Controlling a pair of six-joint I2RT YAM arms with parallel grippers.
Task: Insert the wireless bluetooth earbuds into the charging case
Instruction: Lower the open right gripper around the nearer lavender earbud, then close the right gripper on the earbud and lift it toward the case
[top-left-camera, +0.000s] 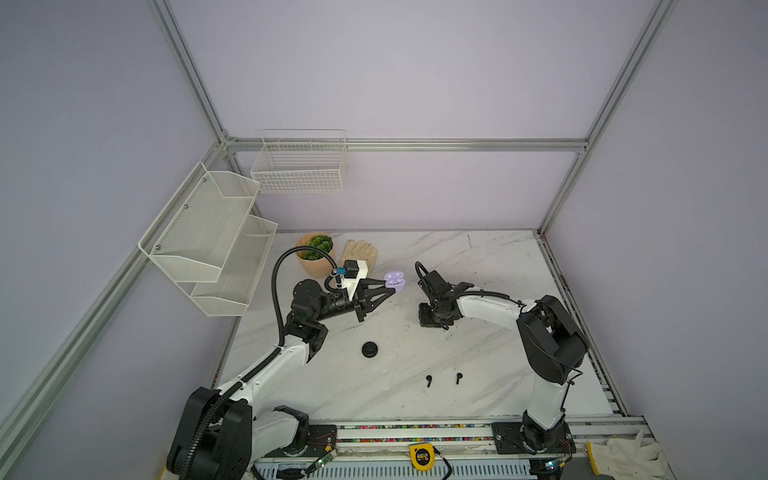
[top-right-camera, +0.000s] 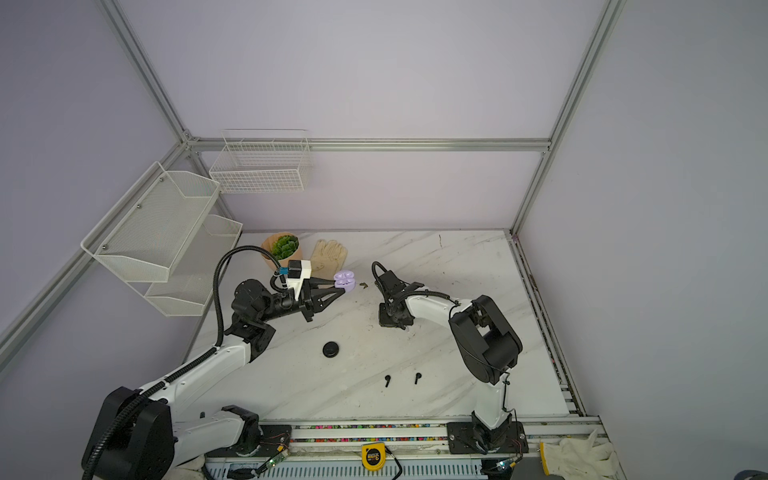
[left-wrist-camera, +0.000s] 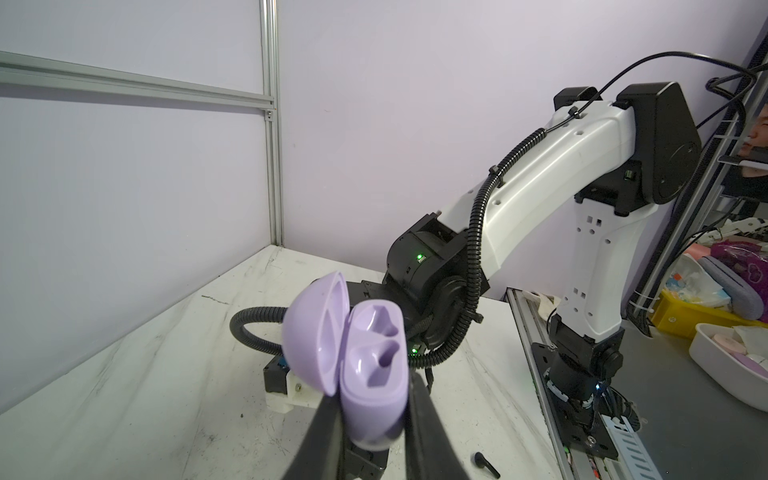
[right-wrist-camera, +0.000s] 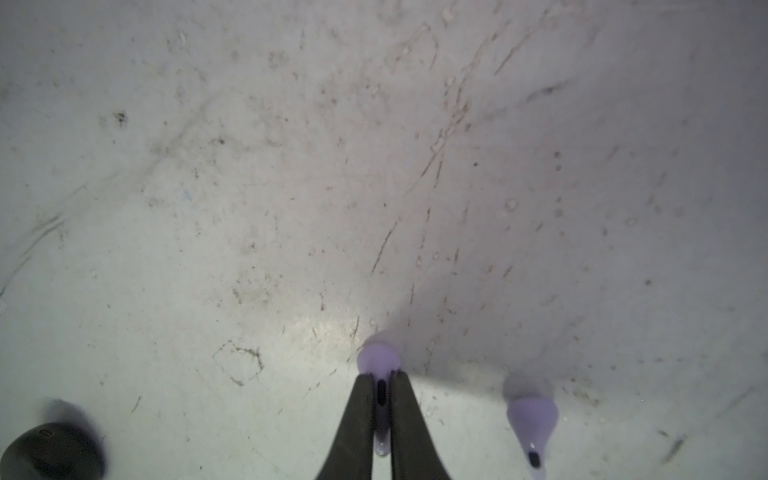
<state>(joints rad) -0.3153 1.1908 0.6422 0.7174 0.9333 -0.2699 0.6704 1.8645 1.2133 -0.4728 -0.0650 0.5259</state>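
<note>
The white marble-patterned bench (top-left-camera: 478, 257) is closed in at the back and sides by lilac walls (top-left-camera: 395, 83) and at the front by a metal rail (top-left-camera: 415, 432). Wide bare stretches are left at the back right and across the middle front.

The left tool (top-left-camera: 388, 287) is held raised over the back middle of the bench. It is clamped on the base of an open pale lilac round charging case (left-wrist-camera: 374, 374). The lid (left-wrist-camera: 316, 332) is swung wide and the two moulded wells (left-wrist-camera: 380, 324) are open to view.

The right tool (right-wrist-camera: 381, 380) is pointed straight down, right of the middle, its fingers pressed together on the stem of a pale lilac earbud (right-wrist-camera: 378, 359). Whether that earbud is lifted cannot be told. A second pale lilac earbud (right-wrist-camera: 532, 415) lies just beside it, apart from the fingers.

A closed black round case (top-left-camera: 369, 349) sits alone left of the middle. Two black stemmed earbuds (top-left-camera: 429, 380) (top-left-camera: 459, 377) lie near each other toward the front rail.

In both top views the right tool's tips and the lilac earbuds are hidden under the right arm (top-left-camera: 490, 307). In the right wrist view the black case is blurred and cut off.
</note>
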